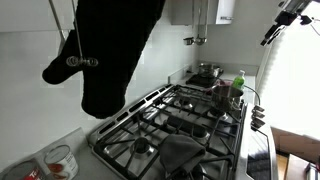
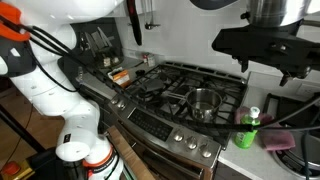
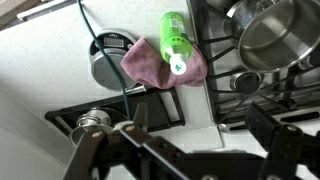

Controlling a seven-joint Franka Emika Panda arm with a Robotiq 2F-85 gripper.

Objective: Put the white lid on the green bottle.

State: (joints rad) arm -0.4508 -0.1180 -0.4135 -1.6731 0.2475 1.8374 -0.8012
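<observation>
In an exterior view the white arm rises from the bench's near left corner and leaves the picture at the top, so its upper joints are cut off. The wrist view looks steeply down on the bench edge beside the hob.

The gripper hangs well above the bench with its jaws spread wide, released, holding and touching nothing. Only its dark links and fingers show along the bottom of the wrist view.

The green bottle stands upright on the narrow strip of bench at the hob's side edge. It is just beside a pink cloth and near the steel pot, which sits on a burner. The white lid appears as a small pale cap on the bottle's neck. It is also visible in an exterior view, though too small to tell whether it is seated fully.

A large black oven mitt fills the upper left of an exterior view and hides part of the white wall.
</observation>
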